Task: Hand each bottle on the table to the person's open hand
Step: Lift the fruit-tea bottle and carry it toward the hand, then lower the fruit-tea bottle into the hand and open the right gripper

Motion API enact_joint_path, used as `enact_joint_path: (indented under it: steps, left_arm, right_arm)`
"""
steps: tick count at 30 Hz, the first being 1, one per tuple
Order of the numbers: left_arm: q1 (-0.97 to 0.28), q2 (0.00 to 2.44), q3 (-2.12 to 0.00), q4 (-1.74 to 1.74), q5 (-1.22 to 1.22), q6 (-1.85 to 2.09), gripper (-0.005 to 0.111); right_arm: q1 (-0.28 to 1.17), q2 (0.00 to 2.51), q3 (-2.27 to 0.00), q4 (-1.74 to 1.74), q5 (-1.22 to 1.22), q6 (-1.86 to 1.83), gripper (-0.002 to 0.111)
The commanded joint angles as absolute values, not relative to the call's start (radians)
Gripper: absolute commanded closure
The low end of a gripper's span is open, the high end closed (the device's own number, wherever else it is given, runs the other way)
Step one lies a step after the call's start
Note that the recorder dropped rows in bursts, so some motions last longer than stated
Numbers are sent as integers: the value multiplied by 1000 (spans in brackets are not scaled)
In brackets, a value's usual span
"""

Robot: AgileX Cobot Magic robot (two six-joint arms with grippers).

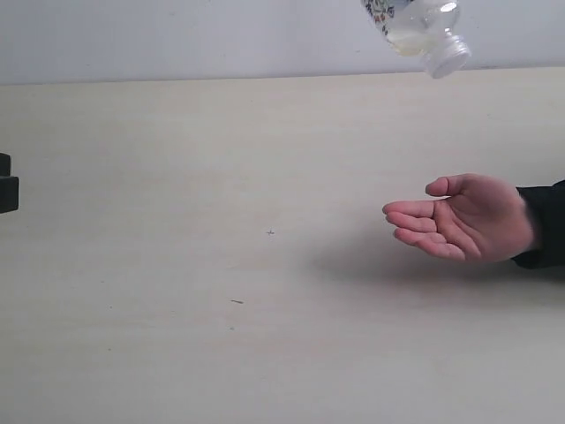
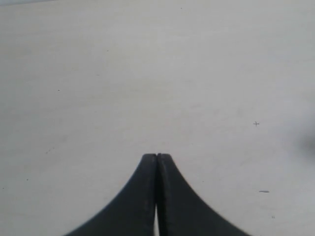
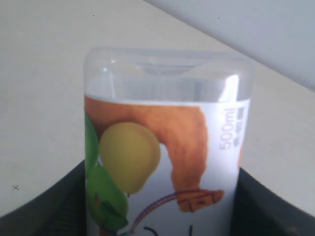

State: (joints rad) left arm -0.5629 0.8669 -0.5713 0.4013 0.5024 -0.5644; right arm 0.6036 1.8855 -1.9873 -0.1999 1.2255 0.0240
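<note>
A clear bottle (image 1: 415, 26) with a white cap hangs in the air at the top right of the exterior view, tilted cap down, above the person's open hand (image 1: 463, 221). The hand hovers palm up just over the table (image 1: 177, 159). In the right wrist view my right gripper (image 3: 160, 196) is shut on this bottle (image 3: 167, 123), its black fingers (image 3: 64, 196) against both sides of the white label with a yellow-green fruit. My left gripper (image 2: 157, 158) is shut and empty above bare table (image 2: 147, 73). The right gripper itself is outside the exterior view.
A black part of the left arm (image 1: 7, 187) shows at the far left edge. Pale wall (image 1: 177, 35) runs behind the table's back edge. The person's dark sleeve (image 1: 547, 225) enters from the right.
</note>
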Motion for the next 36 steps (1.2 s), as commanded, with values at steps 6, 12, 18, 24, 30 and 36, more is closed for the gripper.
enact_joint_path:
  steps: [6, 12, 18, 24, 30, 36]
  left_arm:
    - [-560, 862, -568, 403, 491, -572, 107]
    - [-560, 862, -568, 403, 491, -572, 107]
    - [-560, 862, -568, 403, 491, -572, 107]
    - [-560, 862, -568, 403, 491, -572, 107]
    - [-560, 862, -568, 403, 491, -572, 107]
    - [-560, 862, -568, 403, 491, -572, 107]
  right_arm:
    - [606, 1699, -1712, -190, 1221, 34, 108]
    - [606, 1666, -1512, -190, 1221, 131, 108]
    - [606, 1650, -1248, -205, 1095, 215, 108]
    - [606, 1641, -1122, -265, 994, 303, 108]
    - [606, 1641, -1082, -304, 962, 370, 108]
    - [606, 1641, -1063, -292, 936, 367, 108]
